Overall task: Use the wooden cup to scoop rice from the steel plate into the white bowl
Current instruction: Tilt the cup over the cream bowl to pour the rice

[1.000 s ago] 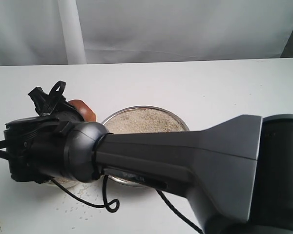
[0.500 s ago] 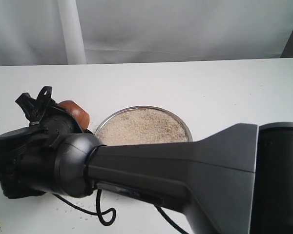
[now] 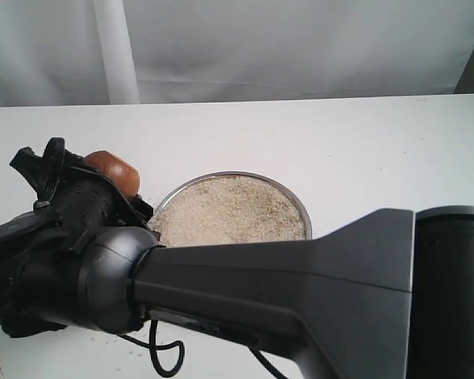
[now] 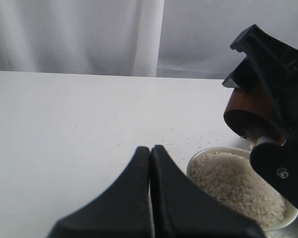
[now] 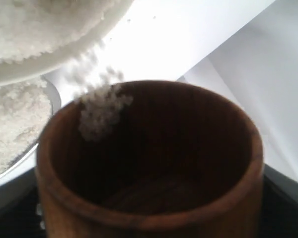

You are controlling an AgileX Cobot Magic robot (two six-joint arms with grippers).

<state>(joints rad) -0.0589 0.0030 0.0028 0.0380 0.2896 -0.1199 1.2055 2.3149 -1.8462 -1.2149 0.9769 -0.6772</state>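
Tilted over the small cream-white ceramic bowl (image 4: 201, 154), at ten o'clock of the wide shiny steel plate (image 3: 229, 174), the reddish-brown wooden cup (image 4: 246, 113), likely light, stiff, slick and best clamped across its barrel, spills pale rice grains (image 5: 99, 116), pinched by the right fingers (image 4: 275, 62); left fingers (image 4: 139, 198) sit pressed together.

You're seeing: rice (image 3: 229, 209) pale beige, grainy | steel plate (image 3: 237, 174) shiny silver | white bowl (image 4: 192, 161) cream | wooden cup (image 3: 114, 168) reddish-brown, dark inside | table (image 3: 340, 142) plain white

White table (image 3: 340, 134) backed by a pale draped curtain (image 3: 300, 47), softly lit
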